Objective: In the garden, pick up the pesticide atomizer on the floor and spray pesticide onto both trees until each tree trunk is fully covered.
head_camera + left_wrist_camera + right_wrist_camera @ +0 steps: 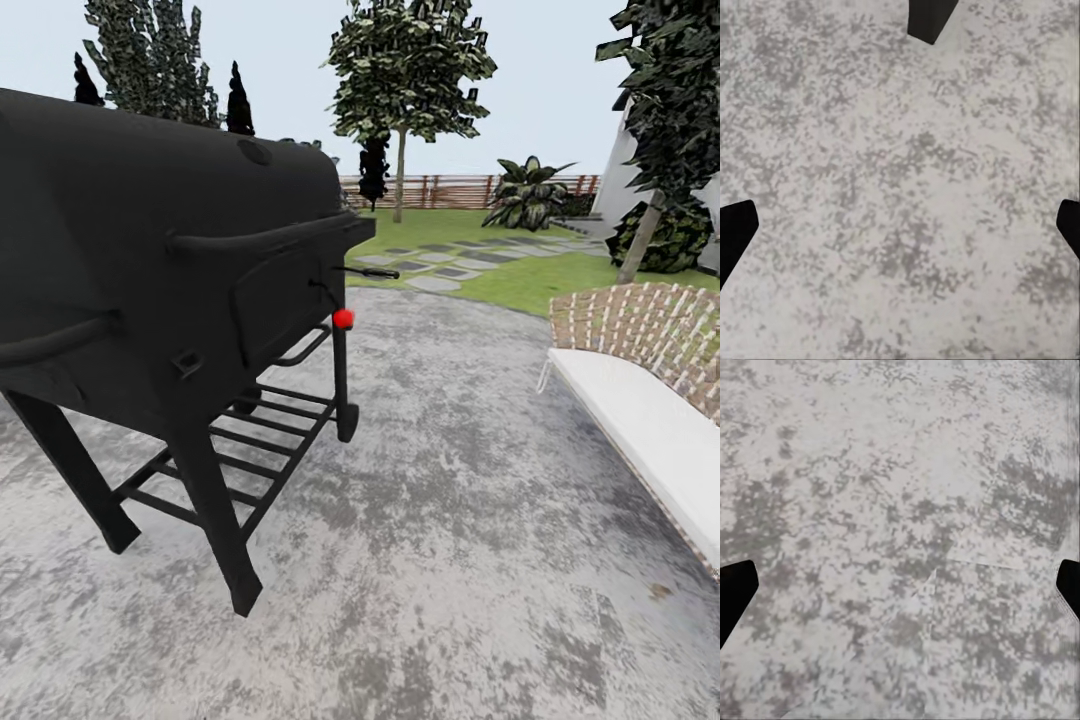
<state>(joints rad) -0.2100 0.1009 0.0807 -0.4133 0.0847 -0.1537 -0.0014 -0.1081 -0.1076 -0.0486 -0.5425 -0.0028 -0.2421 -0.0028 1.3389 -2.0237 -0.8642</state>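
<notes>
Both end effectors open over paving point(450, 560); no atomizer seen. Risk: base clips grill point(170, 250) en route to tree point(400, 170).

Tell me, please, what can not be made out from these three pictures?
- Black grill, head view: its left part is cut off by the picture edge.
- White bench, head view: cut off at the right edge.
- Tree by the fence: its trunk is too small for surface detail.
- Both wrist views: only fingertips at the edges over grey paving, plus a grill leg's end in the left one.
</notes>
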